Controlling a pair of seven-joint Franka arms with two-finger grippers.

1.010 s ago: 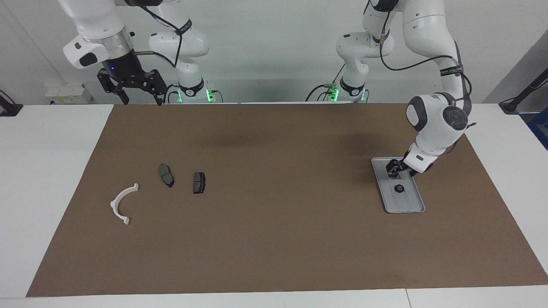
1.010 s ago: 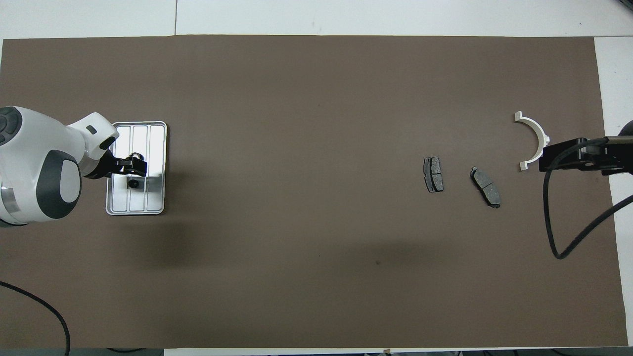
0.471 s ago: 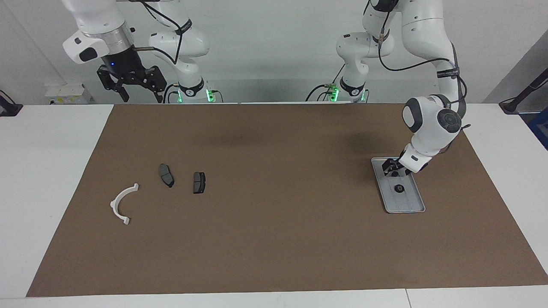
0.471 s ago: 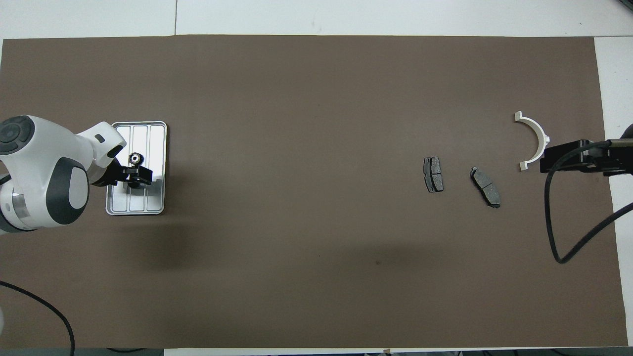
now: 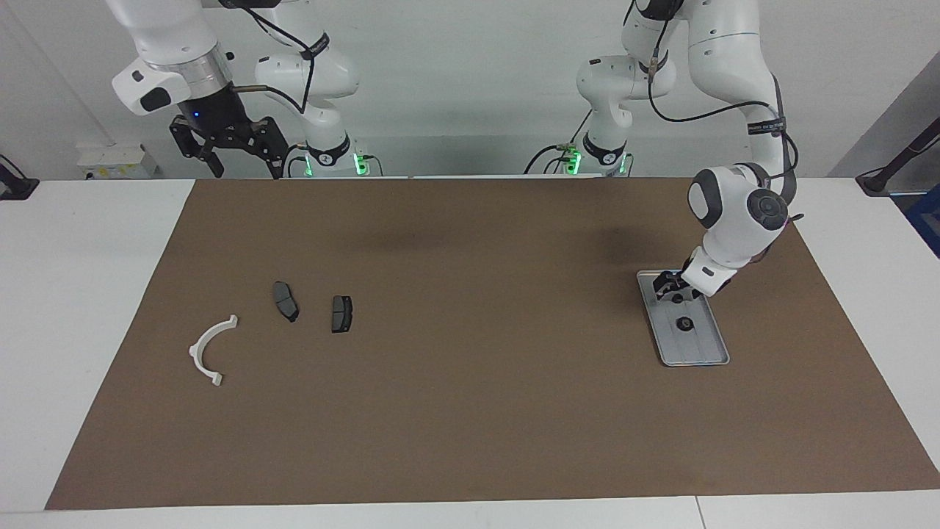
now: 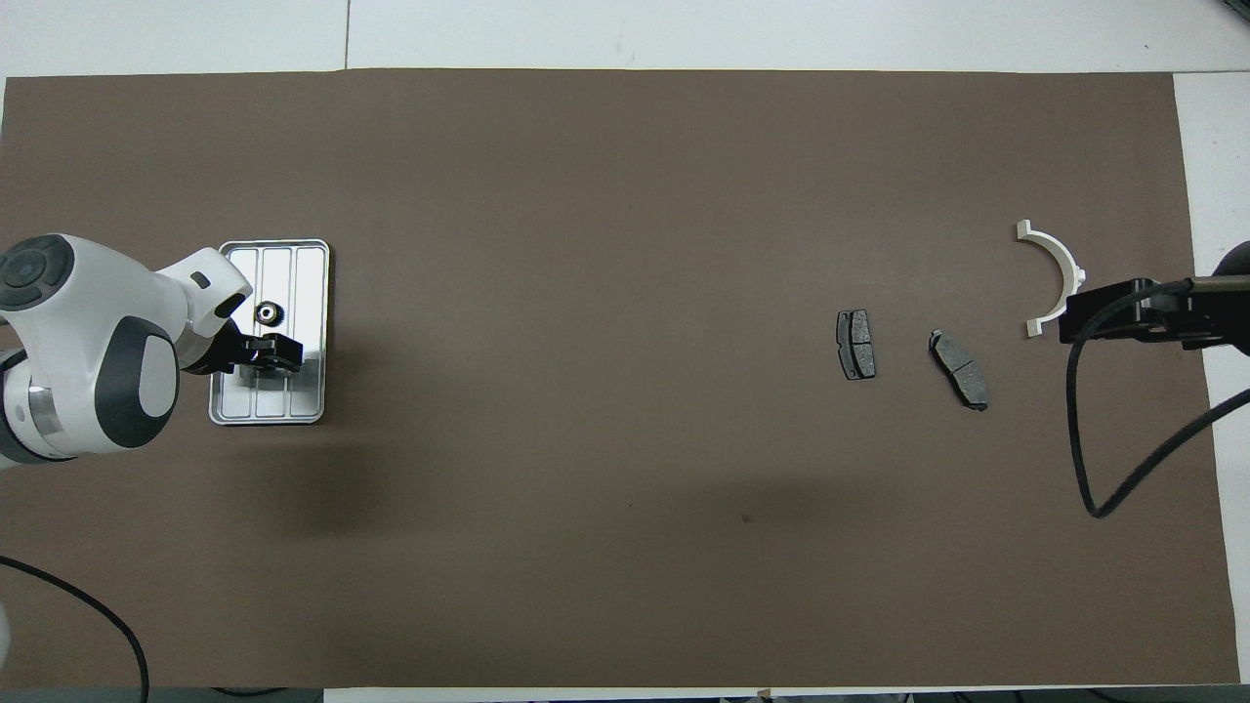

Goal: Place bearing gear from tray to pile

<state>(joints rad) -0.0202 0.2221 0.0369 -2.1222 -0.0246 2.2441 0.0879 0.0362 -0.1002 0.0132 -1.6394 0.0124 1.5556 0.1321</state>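
White plastic comes first, at the right arm's end of the table: the bracket [image 5: 213, 351] lies on the brown mat [image 5: 470, 411], and the two dark pads [image 5: 286, 301] [image 5: 341, 314] sit near it, a little nearer the robots; this pile looks just as it did a second ago. High over the mat's edge at that end the right gripper [image 5: 246, 170] waits, its fingers spread wide and holding nothing; it has not moved.

Far off at the left arm's end, the tray [image 5: 701, 347] has not moved, and the gear [image 5: 684, 324] is at rest on its ribbed floor about midway along. Here is the change: a second ago the left gripper [image 5: 674, 292] covered the gear when seen from above; now it has drawn back to hang low over the end of the tray nearer the robots, and the gear shows bare beside it. Its fingers stand wide, with a second small dark part between them.

So, as I judge it, no pick has been made; the gear has yet to leave the tray, and the gripper must come over it again before any carry to the pile.
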